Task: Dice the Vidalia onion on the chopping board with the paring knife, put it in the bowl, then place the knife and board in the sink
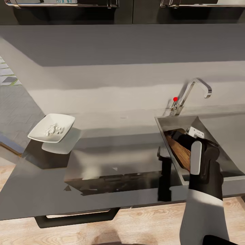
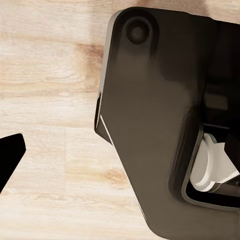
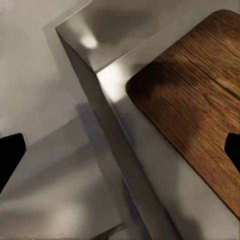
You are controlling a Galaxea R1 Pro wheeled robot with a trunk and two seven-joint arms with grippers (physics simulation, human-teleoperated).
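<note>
Our right claw [image 3: 120, 150] hangs wide open over the sink [image 1: 166, 119], holding nothing, its dark tips far apart. We see the brown chopping board [image 3: 200, 105] leaning tilted inside the sink under our right arm. We cannot tell how open our left claw is. On the grey tabletop [image 1: 115, 149], well apart, sits the white bowl [image 1: 51, 128] with onion bits.

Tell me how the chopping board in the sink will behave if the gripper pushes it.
The chopping board looks like a stiff wooden slab, so it probably won't flex. It seems to lean tilted against the sink wall, so a push may slide it down the smooth steel.
</note>
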